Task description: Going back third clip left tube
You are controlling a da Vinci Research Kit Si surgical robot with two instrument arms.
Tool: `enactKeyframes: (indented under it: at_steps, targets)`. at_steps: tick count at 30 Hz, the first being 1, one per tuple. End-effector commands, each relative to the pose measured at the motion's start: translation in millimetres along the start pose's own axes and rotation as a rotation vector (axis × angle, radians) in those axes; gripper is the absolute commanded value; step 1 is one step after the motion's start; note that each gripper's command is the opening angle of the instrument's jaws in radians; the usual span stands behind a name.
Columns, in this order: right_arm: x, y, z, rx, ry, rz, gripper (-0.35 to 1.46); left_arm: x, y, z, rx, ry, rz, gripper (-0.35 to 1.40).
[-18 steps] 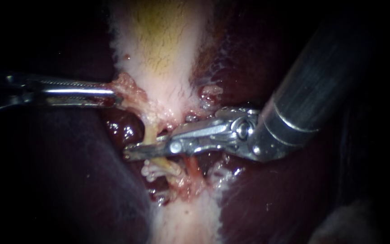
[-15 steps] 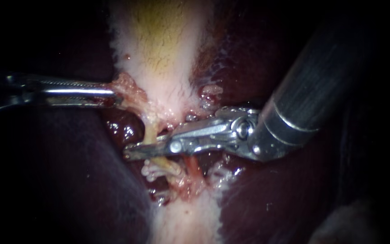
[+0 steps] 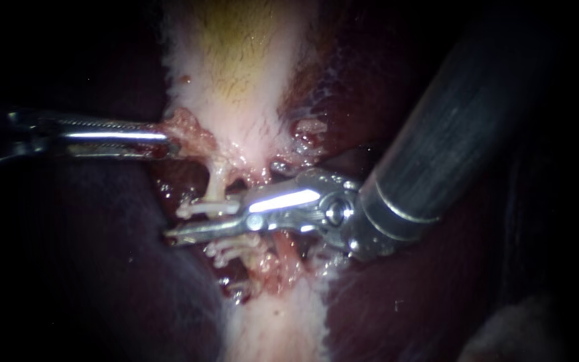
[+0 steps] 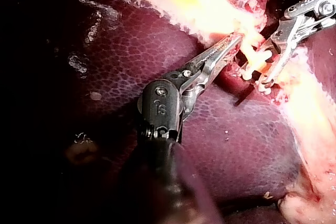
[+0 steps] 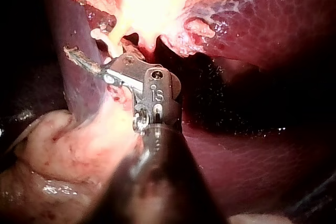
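Note:
The pale left tube [image 3: 217, 182] runs down from the gallbladder [image 3: 236, 87]. A white clip [image 3: 202, 208] lies across it, and more white clips [image 3: 232, 251] sit lower on the stalk. My right instrument [image 3: 172, 234] comes in from the upper right. Its jaws stand slightly open just below the new clip and hold nothing. They also show in the right wrist view [image 5: 79, 56], and beside the clip [image 4: 257, 59] in the left wrist view. My left instrument [image 3: 165, 137] is shut on frayed tissue at the gallbladder's lower left edge, as its own view [image 4: 233, 43] confirms.
Dark red liver [image 3: 102, 268] lies on both sides of the pale stalk. A reddish tube [image 3: 288, 249] runs down under the right instrument's wrist. Ragged pink tissue [image 3: 309, 131] sits at the gallbladder's right edge. The right shaft [image 3: 450, 134] covers the upper right.
The right instrument's jaws have come off the left tube and slid down and leftward. A white clip now shows across the tube. The left instrument holds as before.

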Motion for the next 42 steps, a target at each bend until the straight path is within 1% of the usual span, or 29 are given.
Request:
enactKeyframes:
  at_steps: [1,3,6,10,11,16,18,21,25,26,29,32,37,42]
  targets:
    - [0.0,0.4,-0.1,-0.003,-0.002,-0.006,0.5,0.0,0.0,0.0,0.0,0.0,0.0,-0.35]
    - [-0.2,1.1,-0.4,-0.007,-0.005,-0.03,0.49,0.0,0.0,0.0,0.0,0.0,0.0,-0.35]
    - [-0.5,2.1,-0.8,-0.04,-0.005,-0.068,0.5,0.0,0.0,0.0,0.0,0.0,0.001,-0.35]
    - [-0.7,3.2,-1.5,-0.065,-0.03,-0.093,0.5,-0.1,0.0,0.0,0.0,0.0,0.001,-0.35]
    - [-0.7,3.4,-1.6,-0.068,-0.036,-0.098,0.5,-0.1,0.0,0.1,0.0,0.0,0.001,-0.35]
    - [-0.7,3.9,-2.5,-0.076,-0.033,-0.127,0.49,-0.3,-0.1,0.1,0.0,0.0,0.002,-0.35]
    - [-0.7,4.0,-2.9,-0.081,-0.031,-0.156,0.49,-0.3,-0.1,0.1,0.0,0.0,0.002,-0.35]
    - [-0.7,3.9,-3.6,-0.089,-0.029,-0.18,0.49,-0.3,-0.1,0.0,0.0,0.0,0.002,-0.35]
    - [-0.7,3.5,-4.7,-0.128,-0.016,-0.259,0.5,-0.3,-0.1,-0.1,-0.001,0.0,0.002,-0.35]
    - [-0.6,3.3,-5.2,-0.147,-0.011,-0.29,0.5,-0.3,-0.1,-0.1,-0.001,0.0,0.002,-0.35]
    - [-0.3,2.6,-6.9,-0.175,-0.008,-0.358,0.5,-0.4,-0.2,-0.2,-0.002,0.0,0.002,-0.35]
    - [0.1,1.9,-9.0,-0.188,-0.01,-0.411,0.5,-0.4,-0.2,-0.2,-0.002,0.0,0.002,-0.35]
    - [0.0,1.0,-12.1,-0.168,-0.022,-0.465,0.5,-0.4,-0.3,-0.2,-0.003,0.0,0.003,-0.35]
    - [-0.8,0.4,-14.4,-0.139,-0.033,-0.491,0.5,-0.5,-0.4,-0.3,-0.003,0.0,0.003,-0.35]
